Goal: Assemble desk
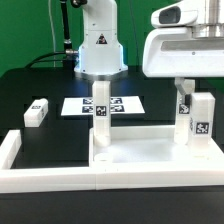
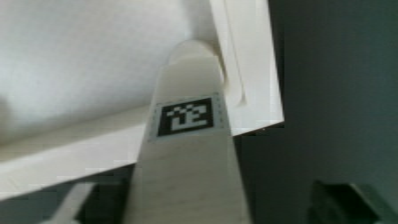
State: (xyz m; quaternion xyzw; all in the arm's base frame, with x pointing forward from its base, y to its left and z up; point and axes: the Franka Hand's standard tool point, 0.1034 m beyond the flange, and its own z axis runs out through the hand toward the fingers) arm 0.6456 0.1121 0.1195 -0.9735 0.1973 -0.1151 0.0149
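Gripper [image 1: 190, 100] fingers close around short white square-section plastic leg [image 1: 198, 125], upright at white rimmed plastic tabletop [image 1: 140, 150] corner. Prob. light, stiff, slick: grip flat sides nr top.

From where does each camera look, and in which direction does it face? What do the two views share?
Exterior view: off the arm, in front of the table, facing the robot base across the tabletop; base and end effector show.
Wrist view: on the wrist, looking along a tagged leg to the tabletop's rim; two dark fingers show.
Shared: the tabletop and, probably, that leg.
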